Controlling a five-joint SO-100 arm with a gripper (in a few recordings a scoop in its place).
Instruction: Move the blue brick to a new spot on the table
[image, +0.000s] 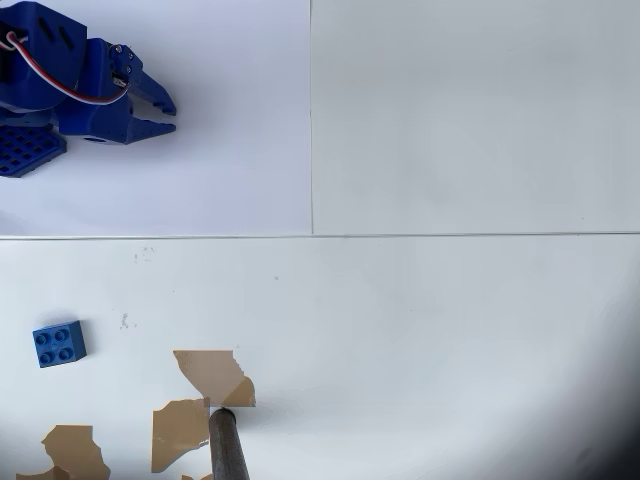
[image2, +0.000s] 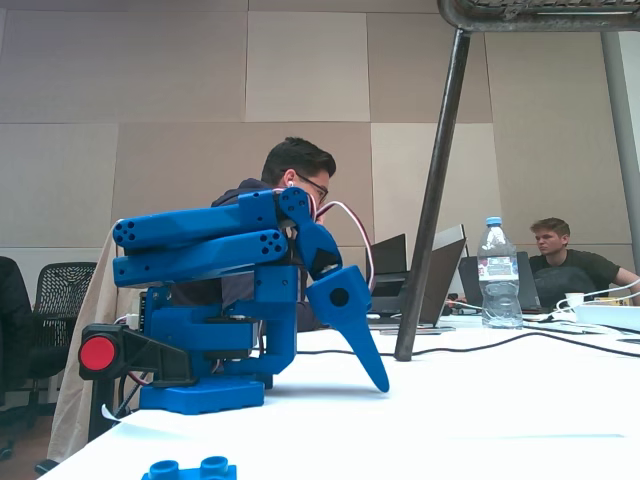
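Note:
The blue brick (image: 59, 344) lies alone on the white table (image: 450, 330) near the left edge of the overhead view, studs up. In the fixed view the blue brick (image2: 190, 468) peeks in at the bottom edge. My blue arm is folded at the top left, and the gripper (image: 172, 118) sits far from the brick, shut with nothing in it. Seen from the side, the gripper (image2: 381, 382) points down and hovers just above the table (image2: 480, 410).
Brown chipped patches (image: 213, 375) mark the table to the right of the brick. A dark slanted stand pole (image: 228, 447) (image2: 432, 195) rises from there. A water bottle (image2: 497, 275), laptops and cables sit at the far side, with two seated people behind.

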